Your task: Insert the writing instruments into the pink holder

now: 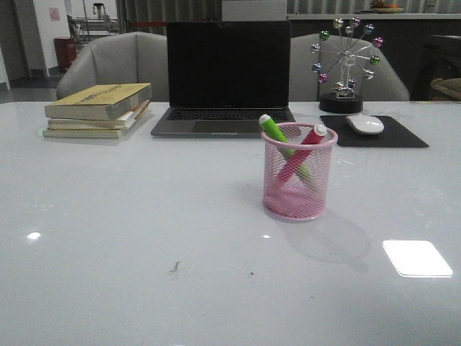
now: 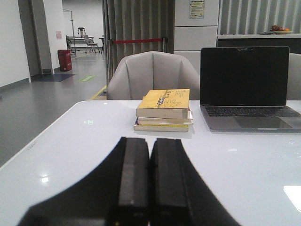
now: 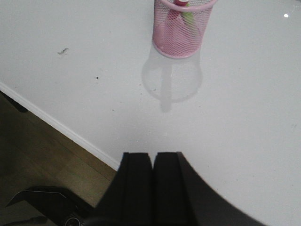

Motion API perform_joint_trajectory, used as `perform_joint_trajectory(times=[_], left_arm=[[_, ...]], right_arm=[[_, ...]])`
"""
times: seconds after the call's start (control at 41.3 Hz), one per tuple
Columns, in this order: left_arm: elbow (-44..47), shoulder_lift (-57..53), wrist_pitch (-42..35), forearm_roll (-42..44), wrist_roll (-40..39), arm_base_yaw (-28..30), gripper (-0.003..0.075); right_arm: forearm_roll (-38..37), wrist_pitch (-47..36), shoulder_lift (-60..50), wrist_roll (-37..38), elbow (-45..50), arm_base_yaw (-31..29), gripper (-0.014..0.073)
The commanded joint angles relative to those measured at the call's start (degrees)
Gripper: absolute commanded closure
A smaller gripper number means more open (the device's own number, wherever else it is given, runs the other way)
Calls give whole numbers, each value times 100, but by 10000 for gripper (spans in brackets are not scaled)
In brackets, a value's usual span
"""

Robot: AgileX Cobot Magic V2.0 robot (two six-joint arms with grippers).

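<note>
Pink mesh cup [image 1: 298, 175], mid-table before the laptop [image 1: 225, 78]: holds green marker [image 1: 277, 135] and pink marker [image 1: 306, 144], crossed, caps up. Markers judged light, stiff, smooth; best gripped mid-barrel. My left pincer [image 2: 149, 176] and right pincer [image 3: 153, 181]: both closed, empty

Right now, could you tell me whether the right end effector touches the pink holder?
Apart: the right wrist view shows bare table between the right end effector and pink holder.

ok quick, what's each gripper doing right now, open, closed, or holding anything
Left gripper: closed, holding nothing, fingers pressed together above the white table.
Right gripper: closed, holding nothing, apart from the pink wire-mesh pen cup.
</note>
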Motion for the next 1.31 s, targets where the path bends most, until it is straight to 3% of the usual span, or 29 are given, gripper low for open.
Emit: perform_joint_trajectory(times=[0.0, 0.097, 0.267, 0.46, 0.703, 1.115, 1.284], left_arm=[[15, -112, -521, -63, -72, 8, 629], [15, -112, -521, -63, -72, 8, 629], [15, -112, -521, -63, -72, 8, 629], [15, -112, -521, -63, -72, 8, 629], [15, -112, -521, -63, -72, 8, 629], [15, -112, -521, -63, -72, 8, 629], [15, -112, -521, -63, -72, 8, 629]], right_arm=[[-125, -368, -168, -26, -109, 3, 565], [-226, -628, -635, -31, 118, -427, 565], [-262, -1709, -1995, -31, 961, -1725, 565], [-262, -2811, -3267, -26, 2092, -2499, 565], [-262, -3914, -3746, -25, 3084, -2565, 565], [-262, -3949, -3746, -5, 3059, -2565, 565], [-453, -4368, -3746, 531, 3059, -2565, 565]])
